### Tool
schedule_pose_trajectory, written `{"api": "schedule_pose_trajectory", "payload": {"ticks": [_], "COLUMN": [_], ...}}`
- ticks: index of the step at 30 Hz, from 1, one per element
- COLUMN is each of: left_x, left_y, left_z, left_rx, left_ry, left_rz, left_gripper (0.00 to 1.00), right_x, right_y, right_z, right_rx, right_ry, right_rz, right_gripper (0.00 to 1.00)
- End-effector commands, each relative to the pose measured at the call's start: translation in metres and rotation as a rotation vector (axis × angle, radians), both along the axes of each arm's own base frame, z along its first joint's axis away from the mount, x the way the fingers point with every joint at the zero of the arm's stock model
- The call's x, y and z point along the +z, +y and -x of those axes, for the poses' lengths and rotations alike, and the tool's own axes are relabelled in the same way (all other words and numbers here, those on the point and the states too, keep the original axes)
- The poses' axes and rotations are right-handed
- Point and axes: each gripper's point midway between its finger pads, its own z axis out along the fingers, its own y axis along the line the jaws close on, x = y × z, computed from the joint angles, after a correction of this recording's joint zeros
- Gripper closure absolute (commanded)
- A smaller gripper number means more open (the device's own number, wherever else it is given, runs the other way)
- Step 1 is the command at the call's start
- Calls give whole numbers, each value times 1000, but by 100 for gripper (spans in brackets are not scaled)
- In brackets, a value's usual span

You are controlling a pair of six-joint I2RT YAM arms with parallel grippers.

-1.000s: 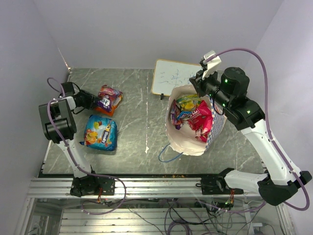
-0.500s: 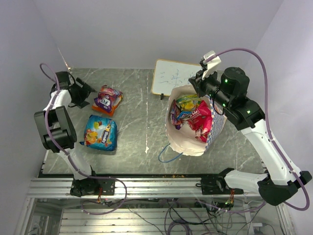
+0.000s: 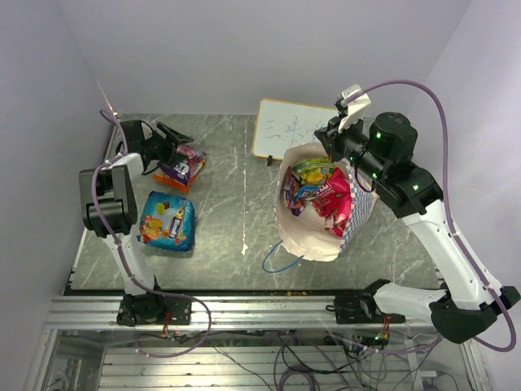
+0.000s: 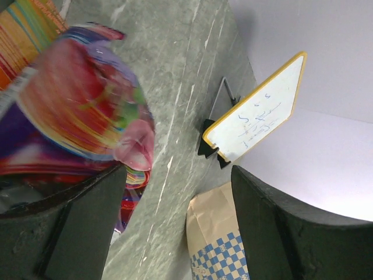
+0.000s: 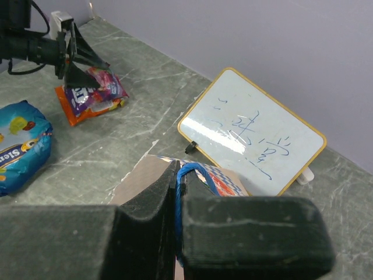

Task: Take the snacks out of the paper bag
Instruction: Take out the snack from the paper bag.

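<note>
The paper bag (image 3: 319,232) stands open at centre right, and pink-red (image 3: 335,201) and yellow-green snacks (image 3: 310,170) show inside it. My right gripper (image 3: 331,144) is at the bag's back rim, shut on a blue cord handle (image 5: 187,173). On the table at the left lie a purple-orange snack (image 3: 181,166) and a blue snack (image 3: 168,221). My left gripper (image 3: 172,140) stands open just behind the purple-orange snack (image 4: 76,111), with nothing between its fingers (image 4: 274,227). The bag's checked band (image 4: 224,256) shows beyond them.
A white signboard (image 3: 284,128) stands on small feet behind the bag, close to my right gripper. The bag's other blue cord handle (image 3: 278,259) hangs loose over the table in front of it. The side walls run along both table edges.
My left gripper has opened and let go of the purple-orange snack, then swung back and to the right past it. The right arm and the bag have not moved.
</note>
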Motion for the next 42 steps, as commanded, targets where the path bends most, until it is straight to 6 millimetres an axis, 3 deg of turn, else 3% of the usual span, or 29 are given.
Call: {"api": "schedule_pose_trajectory", "payload": {"ticks": [1,8,11,15,21,26,29,32,42], "left_x": [-7,-52,-59,-30,64,131,146,155,226], "left_y": [-1,34,47,57,42,4,-33,-77,-215], "left_z": [-13,12,16,7,1,26,54,90,228], "left_rx": [-20,70,67,22,0,-38,-105,-205,-519], "left_ry": [-26,114,124,88,-107,-227,-241,-262,-596], "left_rz": [64,-19,-48,-170,-153,-194,-219,-225,-281], "left_gripper": [16,17,18,14,10,10,10,11,15], "right_x": [21,27,26,23,25,21,19,17,13], "right_y": [-2,-8,-9,-5,0,2,2,0,-2], "right_z": [5,7,7,6,4,6,10,13,18], "right_rx": [-1,-29,-32,-21,-3,9,13,8,-6], "right_ry": [-48,-58,-54,-40,-38,-20,-10,-6,15], "right_rz": [-49,-68,-77,-77,-85,-82,-90,-103,-169], "right_gripper": [100,100,100,100,100,100,100,100,100]}}
